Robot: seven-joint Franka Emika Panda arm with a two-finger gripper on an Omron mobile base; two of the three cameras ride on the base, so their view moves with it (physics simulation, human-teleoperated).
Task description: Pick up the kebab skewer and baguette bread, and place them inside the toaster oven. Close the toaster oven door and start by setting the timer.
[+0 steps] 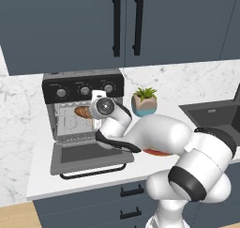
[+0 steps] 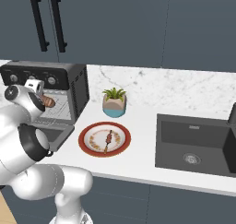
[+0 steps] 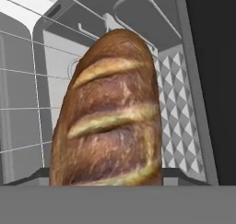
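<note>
From the left base view I see my arm reaching into the mouth of the toaster oven (image 1: 83, 112), whose toaster oven door (image 1: 89, 157) lies dropped flat below and in front of the claw (image 1: 92, 111); the baguette bread (image 1: 83, 111) pokes out just to the side of the claw, inside the oven cavity at rack height. A small potted plant (image 1: 144, 102) stands on the worktop (image 1: 33, 142) off to the claw's other side, and the arm hides most of a red plate (image 1: 157, 152) nearer the base. From the right base view the claw (image 2: 44, 101) is at the oven opening with the loaf's brown end showing beside it, and the kebab skewer (image 2: 109, 138) lies on the red plate (image 2: 87, 133), well apart from the claw, out on the worktop between the oven and the dark sink (image 2: 196, 147). In the hand view the loaf fills the middle, directly ahead of the claw and very close, with the wire rack (image 3: 27, 108) and the oven's grey inner walls behind it. The fingertips are hidden behind the bread, so I cannot tell whether the claw grips the loaf or stands loose around it.
</note>
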